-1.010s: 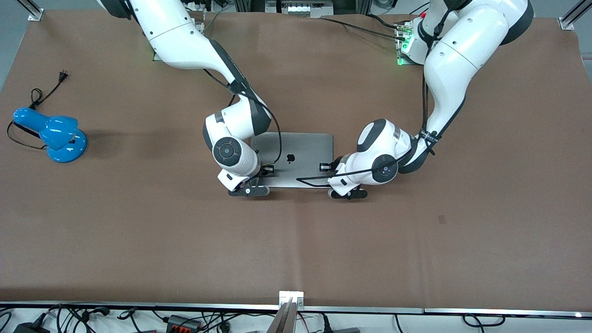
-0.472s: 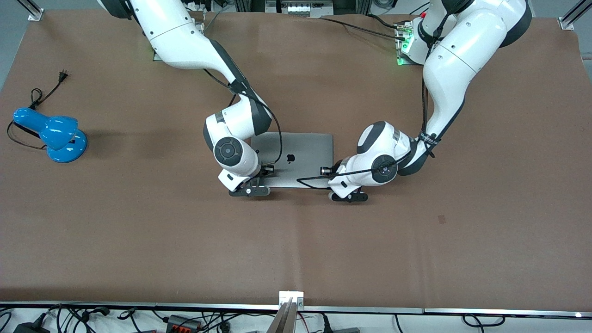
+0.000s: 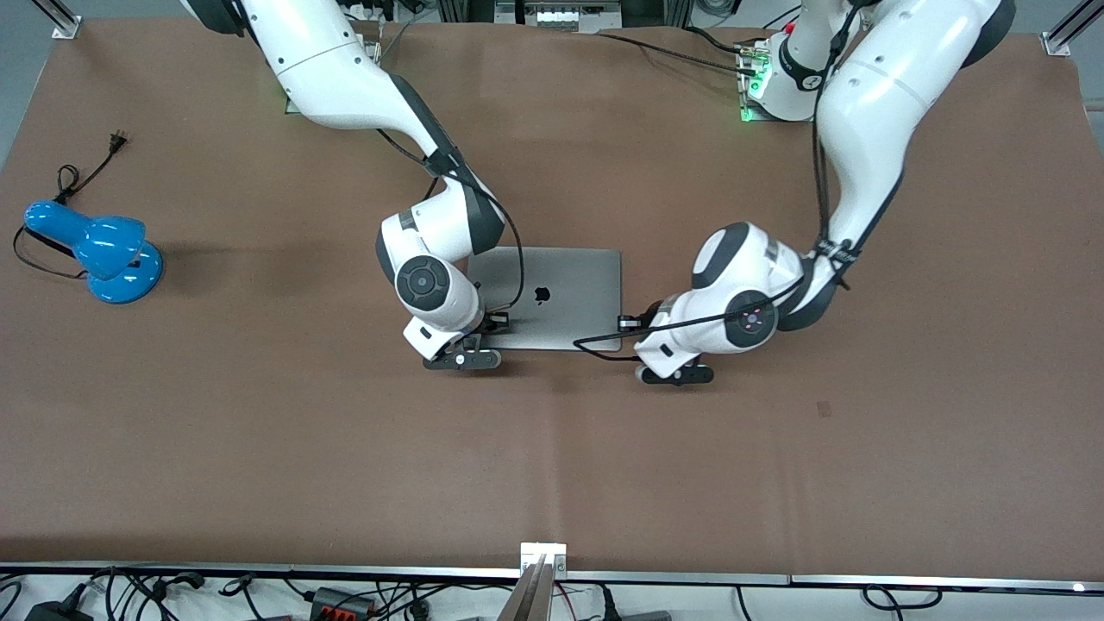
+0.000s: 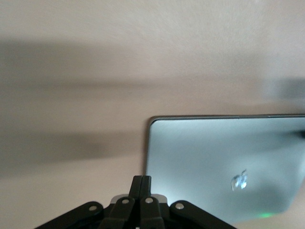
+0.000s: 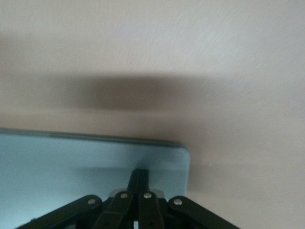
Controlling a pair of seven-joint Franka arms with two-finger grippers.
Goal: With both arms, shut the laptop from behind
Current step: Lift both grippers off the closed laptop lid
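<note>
While the thin silver-grey metal laptop lies shut mid-table in the front view, my right gripper is shut over its lid. In the left wrist view, my left gripper, fingers together, is just off the corner. Closing looks done; next, both lift clear.

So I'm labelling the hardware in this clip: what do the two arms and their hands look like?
Both arms, the left arm and the right arm, are glossy white, rounded segments with black bands at the joints and round dark caps on the wrists. Thin black cables run along each. The left hand and right hand are black, with linkage bars studded with silver screws.
</note>
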